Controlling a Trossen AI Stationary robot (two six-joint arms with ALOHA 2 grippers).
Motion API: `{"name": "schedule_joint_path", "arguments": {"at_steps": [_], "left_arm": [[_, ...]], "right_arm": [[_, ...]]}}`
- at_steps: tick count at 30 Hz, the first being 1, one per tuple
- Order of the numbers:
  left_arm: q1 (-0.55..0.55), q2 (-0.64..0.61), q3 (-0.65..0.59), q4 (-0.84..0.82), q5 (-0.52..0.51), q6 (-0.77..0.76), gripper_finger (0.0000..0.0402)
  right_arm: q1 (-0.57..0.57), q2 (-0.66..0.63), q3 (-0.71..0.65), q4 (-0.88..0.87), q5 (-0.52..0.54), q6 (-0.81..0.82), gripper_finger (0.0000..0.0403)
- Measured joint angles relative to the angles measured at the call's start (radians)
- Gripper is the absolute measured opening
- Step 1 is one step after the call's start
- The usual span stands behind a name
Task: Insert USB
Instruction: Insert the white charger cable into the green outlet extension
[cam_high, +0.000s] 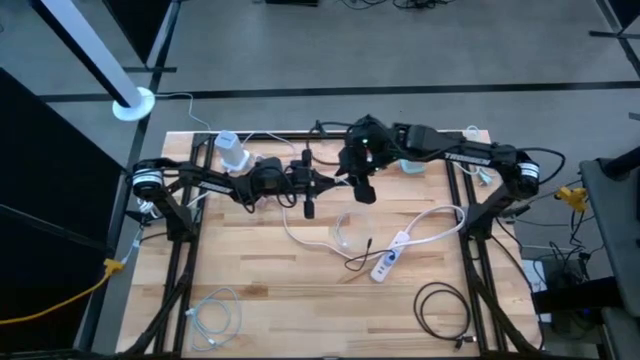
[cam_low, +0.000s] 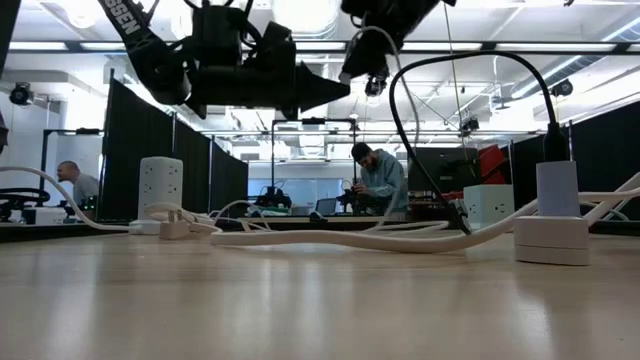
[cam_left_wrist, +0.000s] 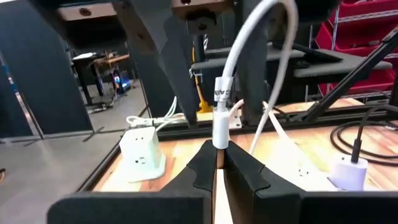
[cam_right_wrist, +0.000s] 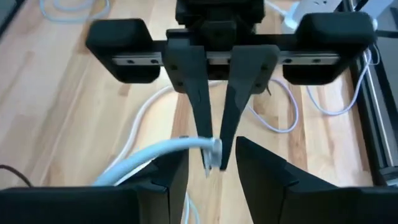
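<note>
Both arms meet above the middle of the table (cam_high: 250, 300), held up off the wood. The left gripper (cam_right_wrist: 214, 146) has its fingers pinched together on the plug (cam_left_wrist: 220, 127) of a white cable (cam_left_wrist: 249, 37), which stands up from the fingertips and arcs away overhead. The right gripper (cam_right_wrist: 211, 171) faces it nose to nose, its fingers parted a little on either side of the left fingertips and the plug end; I can't tell whether they touch it.

Under and just beyond the arms, the white cable loops across the boards toward a power strip (cam_high: 391, 256) lying right of centre. A black cable (cam_high: 440, 305) is coiled near the front right corner, and a thin pale cable (cam_high: 212, 315) lies at the front left. A white cube charger (cam_high: 232, 152) sits at the back left, beside the left arm. A black lead (cam_low: 440, 130) arches down to a white adapter (cam_low: 556, 215). A person (cam_low: 378, 180) stands in the room behind.
</note>
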Motion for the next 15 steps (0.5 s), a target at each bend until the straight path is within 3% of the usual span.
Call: {"name": "schedule_joint_path", "arguments": {"at_steps": [4,15], "left_arm": [[0.000,0.017,0.000,-0.031,-0.002,-0.001,0.0006],[0.001,0.095,0.037,-0.016,-0.004,-0.028,0.0006]], "right_arm": [[0.005,0.031,0.062,-0.048,-0.001,-0.016,0.0129],[0.009,0.229,0.328,-0.405,0.061,-0.090,0.0120]]}}
